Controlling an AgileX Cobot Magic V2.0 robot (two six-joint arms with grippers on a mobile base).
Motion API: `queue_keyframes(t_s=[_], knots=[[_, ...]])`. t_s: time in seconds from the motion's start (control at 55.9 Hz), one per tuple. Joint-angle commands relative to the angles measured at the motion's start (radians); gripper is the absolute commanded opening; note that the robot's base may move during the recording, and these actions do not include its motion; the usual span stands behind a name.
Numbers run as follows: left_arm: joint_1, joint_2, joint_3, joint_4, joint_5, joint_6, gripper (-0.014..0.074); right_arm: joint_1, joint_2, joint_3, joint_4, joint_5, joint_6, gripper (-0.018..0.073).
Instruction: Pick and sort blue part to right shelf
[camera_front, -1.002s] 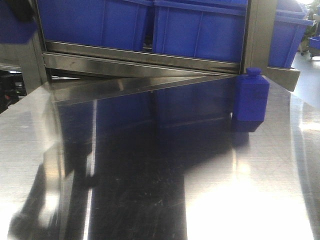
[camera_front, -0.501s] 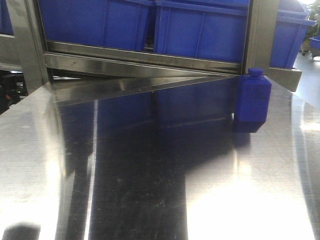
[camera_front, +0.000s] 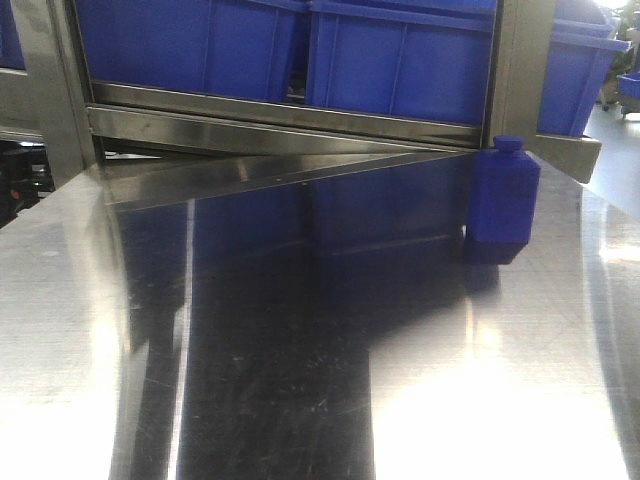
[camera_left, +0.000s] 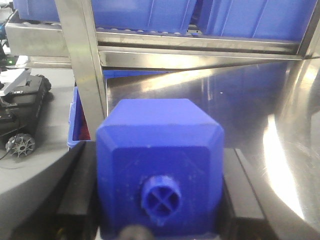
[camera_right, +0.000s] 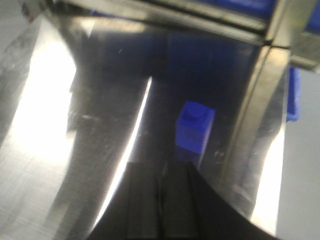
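Left gripper (camera_left: 160, 200): my jaws are clamped on a blue part (camera_left: 160, 145), whose round capped end faces my wrist camera.
Left fingers (camera_left: 75, 200): black, one pressed flat against each side of the part.
Right gripper (camera_right: 160, 197): my jaws are drawn together, meeting at a thin seam.
Right fingers (camera_right: 142, 200): dark and blurred, pointing forward from the lower edge of my wrist view.
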Motion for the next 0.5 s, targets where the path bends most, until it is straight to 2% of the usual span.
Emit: queue_keyframes(t_s=[0.0, 0.089, 0.161, 0.215, 0.251, 0.34, 0.483], knots=[[-0.008, -0.001, -0.029, 0.007, -0.097, -0.008, 0.0332, 0.013, 0.093, -0.112, 0.0, -0.024, -0.011, 0.0237], [-0.008, -0.001, -0.029, 0.007, -0.097, -0.008, 0.0332, 0.012, 0.166, -0.158, 0.0, -0.002, -0.011, 0.0356], [-0.008, -0.001, -0.029, 0.005, -0.097, -0.008, 0.0332, 0.012, 0.213, -0.192, 0.0, 0.005, -0.011, 0.051], [-0.008, -0.001, -0.029, -0.002, -0.097, -0.008, 0.0332, 0.012, 0.245, -0.218, 0.0, 0.014, 0.004, 0.0592], [-0.008, -0.001, -0.029, -0.004, -0.097, -0.008, 0.0332, 0.011, 0.263, -0.234, 0.0, 0.025, 0.025, 0.0613], [-0.008, -0.001, -0.029, -0.004, -0.097, -0.008, 0.0332, -0.002, 0.332, -0.303, 0.0, 0.101, 0.104, 0.0596], [-0.008, -0.001, -0.029, -0.004, -0.099, -0.008, 0.0332, -0.017, 0.48, -0.447, -0.039, 0.242, 0.128, 0.0596]])
